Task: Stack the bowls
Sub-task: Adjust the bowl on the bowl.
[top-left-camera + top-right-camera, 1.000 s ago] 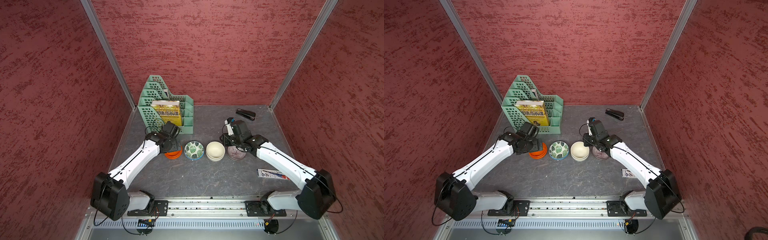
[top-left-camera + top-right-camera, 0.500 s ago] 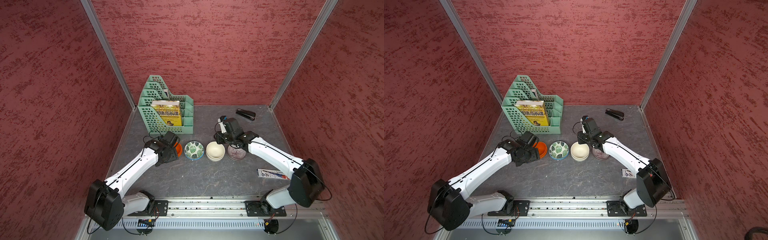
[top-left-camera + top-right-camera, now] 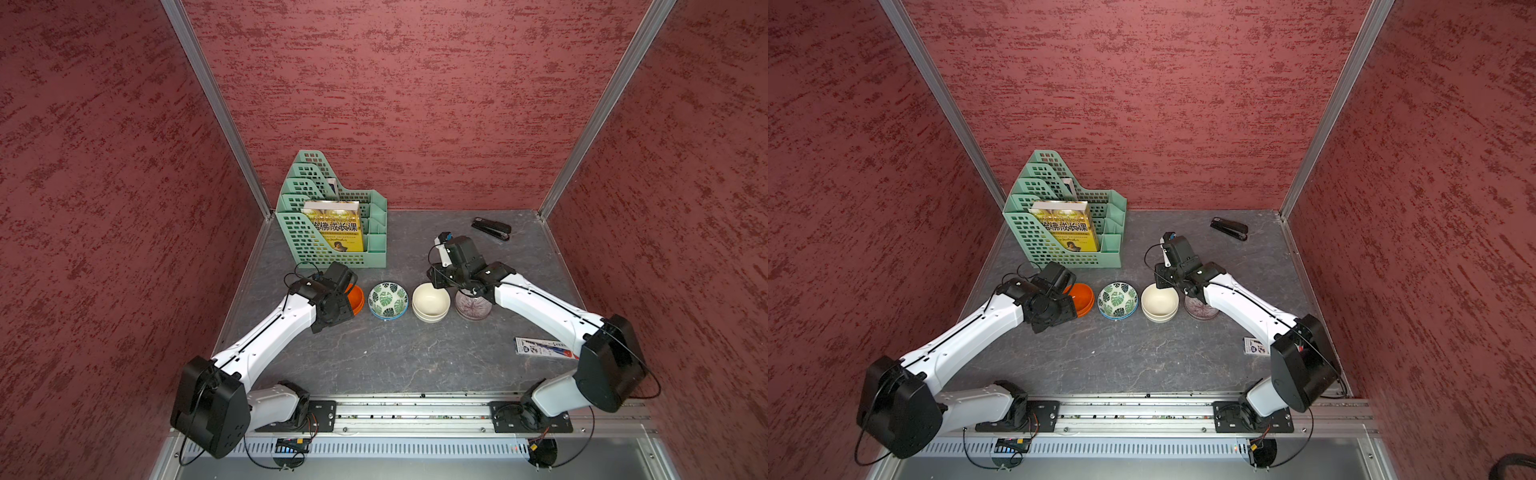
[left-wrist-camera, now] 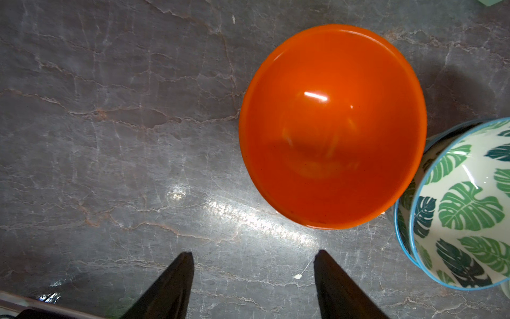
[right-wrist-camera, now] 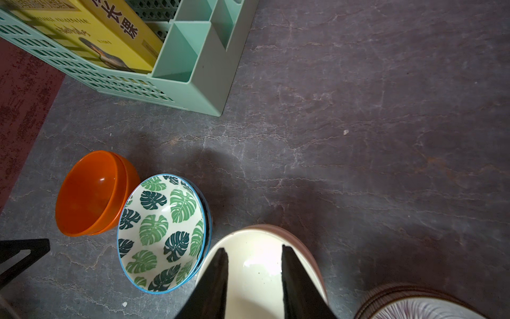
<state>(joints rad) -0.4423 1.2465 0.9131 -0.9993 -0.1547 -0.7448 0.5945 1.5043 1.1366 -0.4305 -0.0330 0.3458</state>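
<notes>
Rack (image 3: 300,243) holds a book (image 3: 334,226). Nearer, bowls (image 3: 388,300) sit nested in pairs, in a row. Left gripper (image 4: 254,252), right gripper (image 5: 254,247): apart, empty.

Both top views: bright, even overhead light, sharp focus, strong wide-angle perspective. Wrist views: dimmer; a glare streak crosses the table (image 4: 248,221), a highlight spots the orange bowl (image 4: 331,127), and broad soft shadows fall beside it.
</notes>
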